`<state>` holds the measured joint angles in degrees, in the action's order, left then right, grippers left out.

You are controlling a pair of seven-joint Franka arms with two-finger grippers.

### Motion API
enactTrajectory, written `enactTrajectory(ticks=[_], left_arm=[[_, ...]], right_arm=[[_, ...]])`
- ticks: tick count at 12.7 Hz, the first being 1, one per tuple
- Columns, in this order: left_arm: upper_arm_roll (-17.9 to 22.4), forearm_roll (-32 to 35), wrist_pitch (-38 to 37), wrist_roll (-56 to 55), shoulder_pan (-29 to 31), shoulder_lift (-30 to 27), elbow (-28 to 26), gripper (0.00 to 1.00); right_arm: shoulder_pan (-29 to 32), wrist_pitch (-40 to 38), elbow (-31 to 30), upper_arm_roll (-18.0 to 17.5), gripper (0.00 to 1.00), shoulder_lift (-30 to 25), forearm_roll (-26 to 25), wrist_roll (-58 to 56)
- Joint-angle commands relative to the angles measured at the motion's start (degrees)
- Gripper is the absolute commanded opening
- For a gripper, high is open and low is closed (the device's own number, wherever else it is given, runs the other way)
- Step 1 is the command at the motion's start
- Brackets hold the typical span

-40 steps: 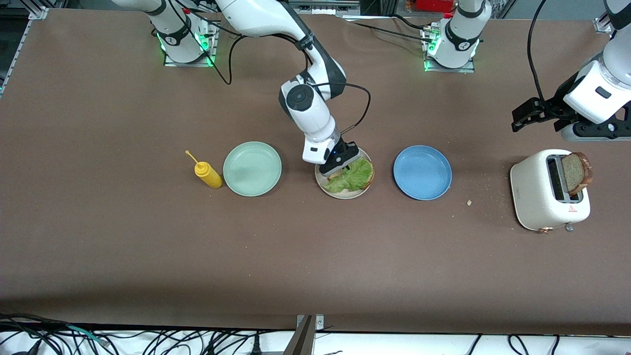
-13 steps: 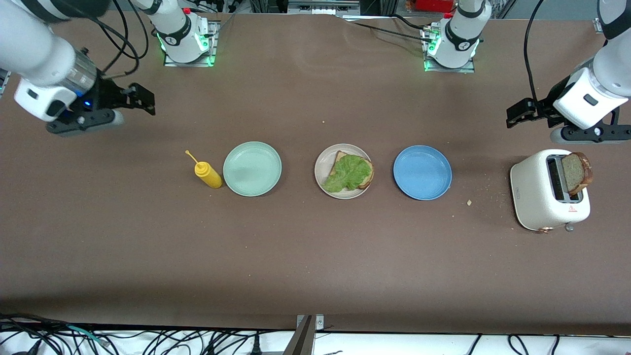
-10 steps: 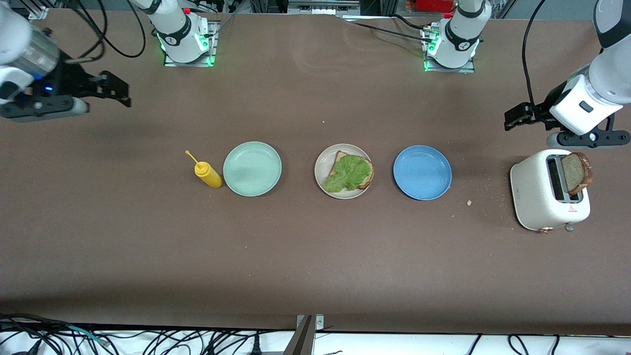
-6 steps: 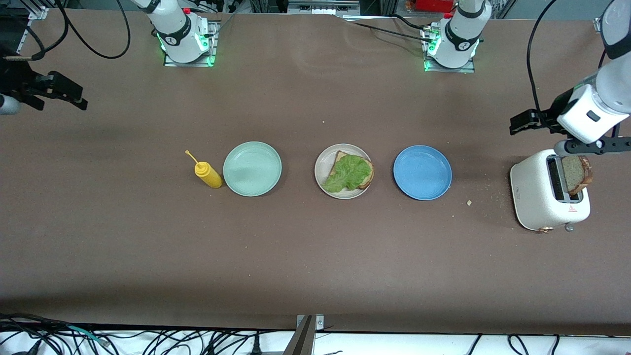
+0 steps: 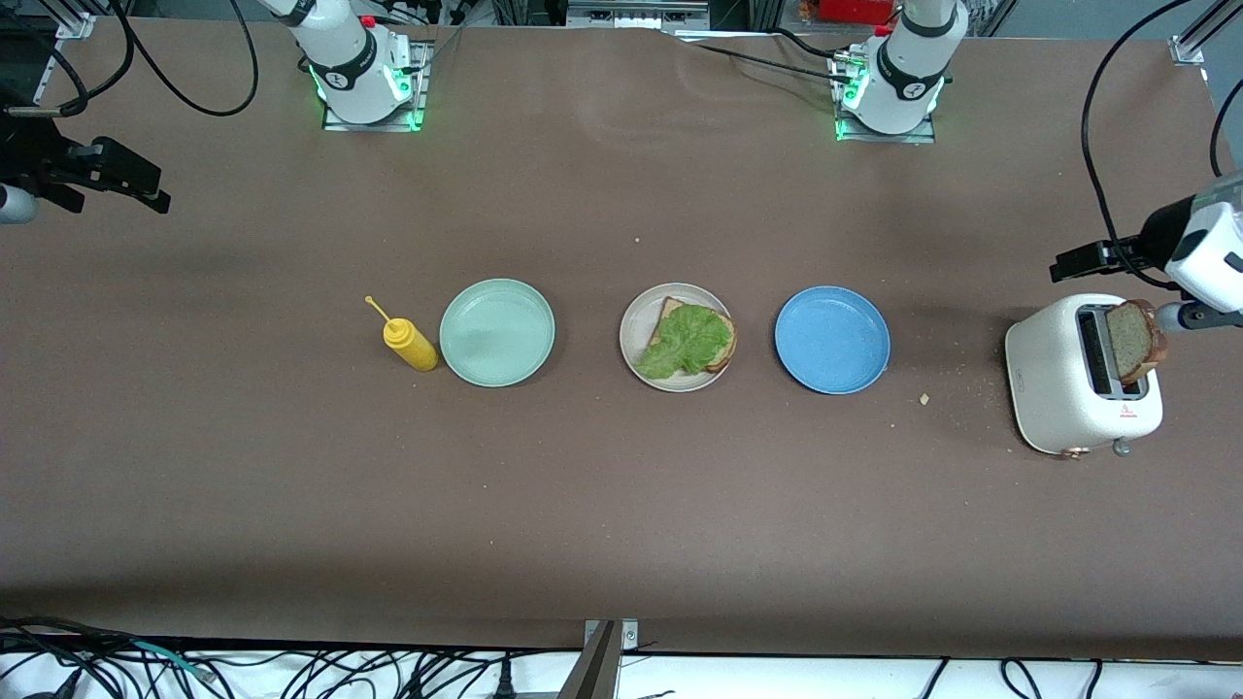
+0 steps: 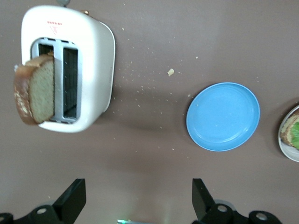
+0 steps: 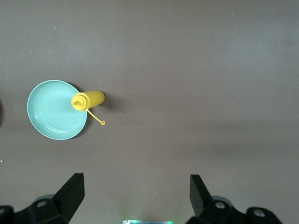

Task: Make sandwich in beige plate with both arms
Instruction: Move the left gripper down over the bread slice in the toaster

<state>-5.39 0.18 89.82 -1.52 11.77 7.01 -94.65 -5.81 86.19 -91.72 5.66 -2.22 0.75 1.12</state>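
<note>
The beige plate (image 5: 630,338) holds one bread slice (image 5: 670,310) with a green lettuce leaf (image 5: 688,342) on top; its edge shows in the left wrist view (image 6: 292,136). A second bread slice (image 5: 1132,340) stands in the white toaster (image 5: 1058,383) at the left arm's end of the table, also in the left wrist view (image 6: 39,88). My left gripper (image 5: 1086,260) is open and empty over the table beside the toaster (image 6: 93,70); its wrist view shows it (image 6: 135,200). My right gripper (image 5: 117,180) is open and empty over the right arm's end of the table, shown too in its wrist view (image 7: 135,198).
A blue plate (image 5: 832,340) lies between the beige plate and the toaster, also in the left wrist view (image 6: 223,116). A mint-green plate (image 5: 497,332) and a yellow mustard bottle (image 5: 410,345) lie toward the right arm's end; both show in the right wrist view (image 7: 56,109) (image 7: 88,99). Crumbs lie by the toaster.
My right gripper let go of the lettuce on the beige plate and swung away to its end of the table. My left gripper shifted toward its table end, beside the toaster.
</note>
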Motion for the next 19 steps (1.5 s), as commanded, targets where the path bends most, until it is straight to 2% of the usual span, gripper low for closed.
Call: enactTrajectory(ticks=[1,5,8,11,12,13,14,15,19], left_arm=[[-0.4,4.8,3.8,5.1,2.5,1.9,0.0,1.00],[-0.4,6.2,12.8,15.0,8.5,7.1,-0.2,1.00],[-0.5,8.9,22.8,16.8,10.7,8.0,-6.1,1.00],[-0.6,9.0,27.7,16.9,13.0,7.7,-11.4,0.99],[-0.6,9.0,28.0,16.9,13.3,7.2,-12.4,0.90],[-0.6,9.0,28.0,16.9,13.5,7.1,-13.3,0.65],[-0.6,9.0,27.7,17.4,13.5,7.1,-13.4,0.19],[-0.6,8.9,27.6,18.9,13.6,7.1,-13.0,0.02],[-0.6,9.0,27.0,19.3,13.5,7.0,-12.4,0.00]], right_arm=[[0.3,-1.8,2.2,-0.6,1.00,1.3,-0.7,1.6],[0.4,-2.3,3.3,-0.2,1.00,0.8,-1.1,1.2],[0.4,-2.4,3.7,-0.2,1.00,0.7,-1.3,1.2],[0.5,-2.4,3.7,0.0,1.00,0.8,-1.2,1.2],[0.5,-2.4,3.7,0.0,1.00,0.7,-1.2,1.2],[0.5,-2.3,3.7,0.0,1.00,0.7,-1.2,1.2],[0.5,-2.4,3.7,0.4,1.00,0.7,-1.2,1.1],[0.5,-2.4,3.7,0.4,1.00,0.8,-1.2,1.0],[0.5,-2.4,4.0,0.4,1.00,0.7,-1.2,1.0]])
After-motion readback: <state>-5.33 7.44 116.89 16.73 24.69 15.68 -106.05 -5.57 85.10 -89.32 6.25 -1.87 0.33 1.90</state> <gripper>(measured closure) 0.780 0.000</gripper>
